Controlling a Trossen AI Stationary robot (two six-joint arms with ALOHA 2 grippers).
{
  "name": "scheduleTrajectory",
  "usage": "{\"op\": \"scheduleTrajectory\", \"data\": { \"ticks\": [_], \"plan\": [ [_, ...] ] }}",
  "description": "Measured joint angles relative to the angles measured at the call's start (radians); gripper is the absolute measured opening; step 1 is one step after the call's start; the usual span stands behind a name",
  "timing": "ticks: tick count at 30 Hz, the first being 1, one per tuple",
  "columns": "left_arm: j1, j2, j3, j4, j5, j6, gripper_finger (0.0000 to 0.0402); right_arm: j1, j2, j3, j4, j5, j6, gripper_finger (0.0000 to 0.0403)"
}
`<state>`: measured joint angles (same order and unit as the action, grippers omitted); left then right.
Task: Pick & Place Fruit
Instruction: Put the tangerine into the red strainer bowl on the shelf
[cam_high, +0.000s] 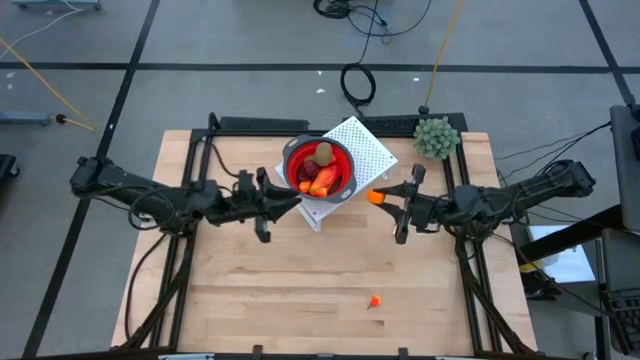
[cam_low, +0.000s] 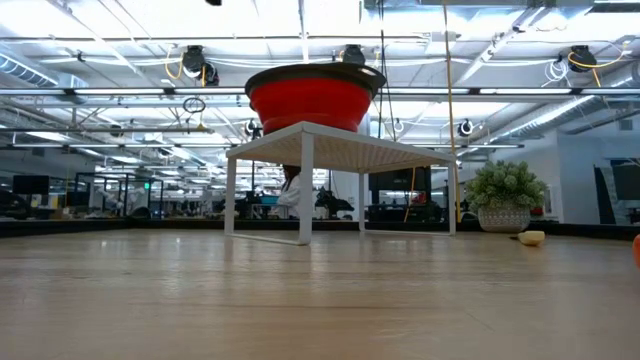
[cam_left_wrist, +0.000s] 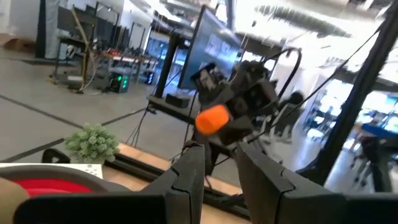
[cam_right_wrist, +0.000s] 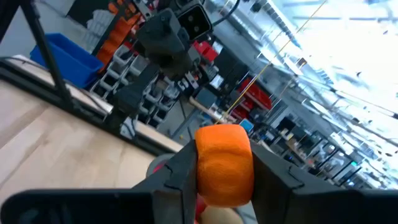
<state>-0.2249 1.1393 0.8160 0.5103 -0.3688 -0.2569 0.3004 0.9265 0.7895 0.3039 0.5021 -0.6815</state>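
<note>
A red bowl (cam_high: 318, 165) stands on a white perforated rack (cam_high: 360, 148) at the table's far middle. In it lie a brown oval fruit (cam_high: 324, 153) and a red-and-yellow piece (cam_high: 320, 182). My right gripper (cam_high: 381, 197) hovers level just right of the rack, shut on a small orange fruit piece (cam_right_wrist: 224, 163). My left gripper (cam_high: 293, 202) hovers level at the bowl's near left side. Its fingers (cam_left_wrist: 186, 177) stand a little apart with nothing between them. Another orange bit (cam_high: 375, 300) lies on the table toward the near edge. My right gripper pinches the orange piece by two opposite sides (cam_right_wrist: 200, 168) between its two fingers. The fingers run level, coming from the table's right side. The piece is lifted clear of the table (cam_high: 376, 196), beside the rack's right edge.
A green bushy plant (cam_high: 436, 137) stands at the far right corner. A small pale yellow thing (cam_low: 532, 238) lies on the table near it. The wooden tabletop (cam_high: 300, 290) is bare on the near side except for the orange bit. Cables lie on the floor beyond the far edge.
</note>
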Motion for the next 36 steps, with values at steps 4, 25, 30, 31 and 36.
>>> {"op": "scheduleTrajectory", "data": {
  "ticks": [4, 25, 30, 31, 36],
  "plan": [
    [0.002, 0.064, 0.118, -0.117, -0.009, 0.0, 0.0093, 0.0, 0.003, 0.0, 0.074, 0.0, -0.046, 0.0104],
    [0.033, 0.379, 0.486, -0.255, 0.014, 0.045, 0.011, 0.073, 0.002, 0.0, 0.167, -0.088, -0.087, 0.0106],
    [0.053, 0.417, 0.508, -0.251, 0.09, 0.04, 0.018, 0.108, 0.002, 0.0, 0.167, -0.088, -0.157, 0.0104],
    [0.056, 0.424, 0.508, -0.251, 0.101, 0.032, 0.0197, 0.112, 0.001, 0.0, 0.168, -0.088, -0.167, 0.0104],
    [0.077, 0.44, 0.509, -0.234, 0.142, -0.062, 0.0269, 0.121, 0.002, 0.0, 0.158, -0.088, -0.176, 0.0106]
  ]
}}
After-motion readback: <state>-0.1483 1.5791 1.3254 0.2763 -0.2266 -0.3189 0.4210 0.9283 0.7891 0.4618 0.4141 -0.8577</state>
